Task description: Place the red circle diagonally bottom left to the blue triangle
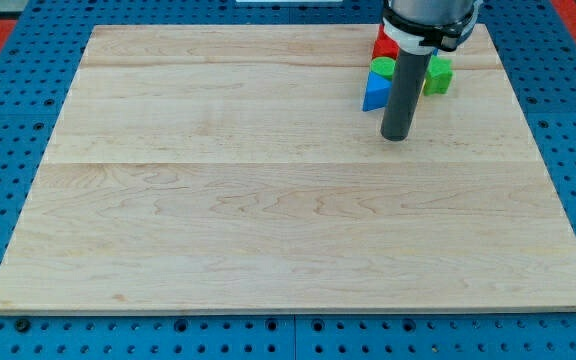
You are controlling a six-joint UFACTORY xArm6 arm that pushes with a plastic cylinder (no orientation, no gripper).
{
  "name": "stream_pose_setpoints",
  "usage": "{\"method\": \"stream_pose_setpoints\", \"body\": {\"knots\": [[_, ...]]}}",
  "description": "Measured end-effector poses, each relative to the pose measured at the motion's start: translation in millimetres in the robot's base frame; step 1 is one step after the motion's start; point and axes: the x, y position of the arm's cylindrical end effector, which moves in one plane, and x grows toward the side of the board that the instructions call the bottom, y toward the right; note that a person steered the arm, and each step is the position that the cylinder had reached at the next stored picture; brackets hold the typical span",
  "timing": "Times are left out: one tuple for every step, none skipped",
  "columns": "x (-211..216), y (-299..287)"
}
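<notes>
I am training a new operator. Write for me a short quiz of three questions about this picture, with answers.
1. True or false: my tip rests at the board's bottom left corner.
2. Which block lies just left of my tip? A) blue triangle B) yellow block
3. Which colour is the block on the rod's right?

Key: 1 false; it is near the cluster at the wooden board's top right. 2 A. 3 green.

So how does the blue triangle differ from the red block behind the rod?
The blue triangle is blue and nearer the view's bottom; the red block is red and nearer the view's top. The triangle's shape shows clearly, while the red block's is largely hidden by the arm. The triangle sits just left of my tip, the red block well behind it, in one cluster.
</notes>
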Motion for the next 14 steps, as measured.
{"method": "stream_pose_setpoints", "body": {"knots": [[20.8,59.1],[35.1,142.8],[7.9,216.4],[-56.8,194.2],[-137.7,178.1],[-208.7,158.5],[-207.9,145.8],[-203.4,76.7],[-205.1,25.9],[-201.4,25.2],[-198.9,23.3],[-177.0,5.3],[-155.4,-22.9],[-126.6,-64.2]]}}
